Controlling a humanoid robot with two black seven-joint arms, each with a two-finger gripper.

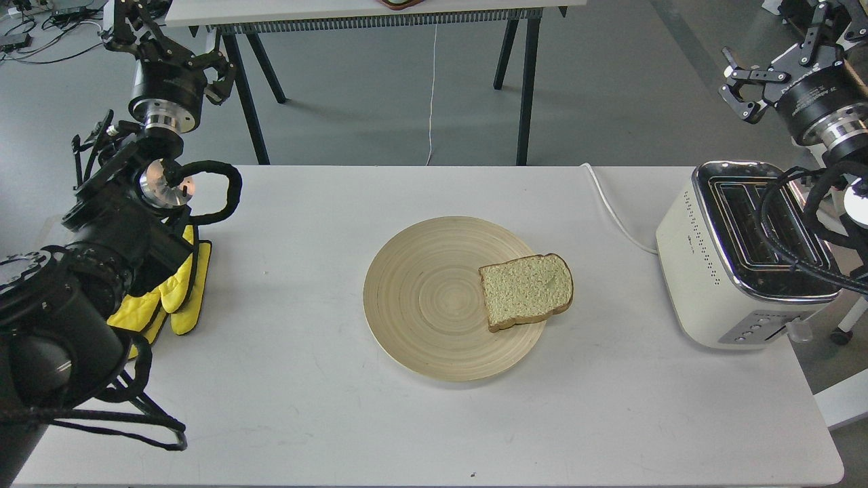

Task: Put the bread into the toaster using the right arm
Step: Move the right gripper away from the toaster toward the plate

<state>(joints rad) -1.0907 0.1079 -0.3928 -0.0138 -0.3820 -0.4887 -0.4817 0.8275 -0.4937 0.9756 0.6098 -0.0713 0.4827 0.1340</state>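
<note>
Resting at frame centre: bread (pixel 526 291), flat on the plate's (pixel 420 298) right edge, overhanging slightly. Toaster (pixel 736 254) at right edge of tabletop (pixel 305 407), slots empty. Right claw (pixel 744 91), upper right, fingers spread, holding nothing. Left claw (pixel 215 76), upper left; fingers spread, holding nothing. Yellow glove (pixel 180 291) at left.

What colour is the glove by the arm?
Bright yellow glove, seen in the head view.

black arms, silver joint rings, looped black cables; right arm (pixel 824 115) bears small white lettering.
</note>
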